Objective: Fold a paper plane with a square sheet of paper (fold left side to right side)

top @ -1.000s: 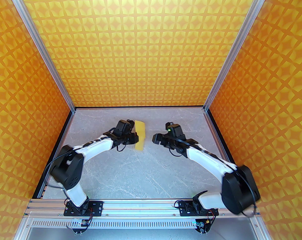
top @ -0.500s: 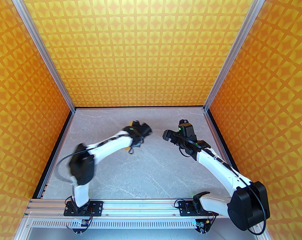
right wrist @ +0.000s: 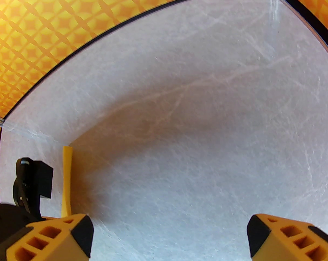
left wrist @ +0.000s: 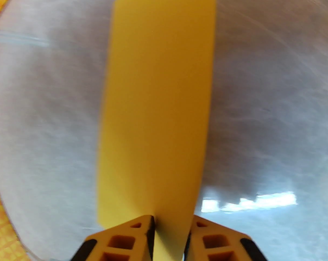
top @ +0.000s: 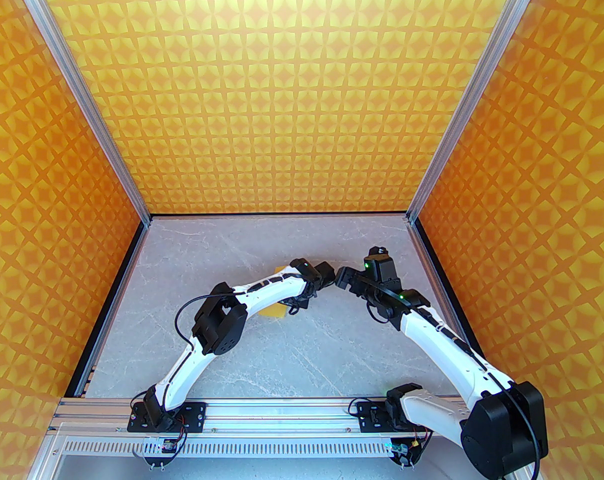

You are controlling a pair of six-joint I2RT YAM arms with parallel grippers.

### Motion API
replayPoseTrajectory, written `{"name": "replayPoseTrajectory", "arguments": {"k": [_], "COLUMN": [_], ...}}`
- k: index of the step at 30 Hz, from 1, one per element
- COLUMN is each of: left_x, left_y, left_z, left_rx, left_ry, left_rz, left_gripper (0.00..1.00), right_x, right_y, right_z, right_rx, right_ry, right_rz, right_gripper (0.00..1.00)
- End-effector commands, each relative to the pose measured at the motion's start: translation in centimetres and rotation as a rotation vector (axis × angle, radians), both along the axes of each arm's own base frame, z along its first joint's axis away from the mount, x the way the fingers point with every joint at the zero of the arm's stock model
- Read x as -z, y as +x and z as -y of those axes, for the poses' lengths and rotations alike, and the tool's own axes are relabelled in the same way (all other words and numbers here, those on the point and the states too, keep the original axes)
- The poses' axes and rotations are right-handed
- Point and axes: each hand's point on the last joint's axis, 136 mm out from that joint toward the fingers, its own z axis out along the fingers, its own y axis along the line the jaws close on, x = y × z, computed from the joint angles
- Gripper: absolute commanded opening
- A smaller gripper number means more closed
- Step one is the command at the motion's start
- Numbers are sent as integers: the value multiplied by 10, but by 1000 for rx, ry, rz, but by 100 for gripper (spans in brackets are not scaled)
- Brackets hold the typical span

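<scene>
The left arm [top: 262, 293] has swung toward 3 o'clock since a second ago, bringing the square sheet of paper [left wrist: 155, 105] down from its upright pose. The sheet now sits low over the desk [top: 292, 363], mostly hidden under that arm, at 8 o'clock from the left fingers [left wrist: 170, 221]. Those fingers, clamped before, have parted slightly, with the sheet's edge in the gap. The right fingers [right wrist: 169, 227] are spread wide and empty, just at 3 o'clock of them, and the right arm [top: 442, 333] has drawn back toward 5 o'clock
</scene>
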Motion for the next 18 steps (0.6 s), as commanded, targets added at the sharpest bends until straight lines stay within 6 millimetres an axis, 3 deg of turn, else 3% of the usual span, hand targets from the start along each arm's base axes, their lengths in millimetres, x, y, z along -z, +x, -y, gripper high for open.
{"name": "replayPoseTrajectory", "arguments": {"k": [1, 2, 4, 8, 10, 11, 14, 17, 18], "left_x": [-29, -33, -43, -61, -70, -72, -84, -91, -93], "left_y": [1, 2, 4, 10, 13, 14, 19, 26, 27], "left_z": [30, 30, 26, 1, -15, -25, -51, -82, -90], "left_rx": [-11, -18, -33, -66, -76, -78, -80, -104, -111], "left_ry": [-251, -289, -353, -464, -504, -525, -590, -616, -623], "left_rz": [-1, 1, 14, 47, 67, 71, 111, 163, 184], "left_gripper": [44, 49, 49, 57, 72, 75, 99, 99, 99], "right_x": [0, 1, 4, 15, 19, 20, 22, 35, 42], "right_y": [-1, -1, -1, -2, -1, -2, -1, 4, 5], "right_z": [-18, -23, -30, -52, -65, -73, -102, -128, -136], "right_rx": [-65, -82, -109, -140, -146, -151, -183, -187, -178], "right_ry": [86, 102, 132, 265, 318, 332, 346, 416, 447], "right_rz": [9, -2, -17, -36, -36, -35, -25, -46, -70], "right_gripper": [90, 86, 78, 56, 44, 42, 23, 3, 1]}}
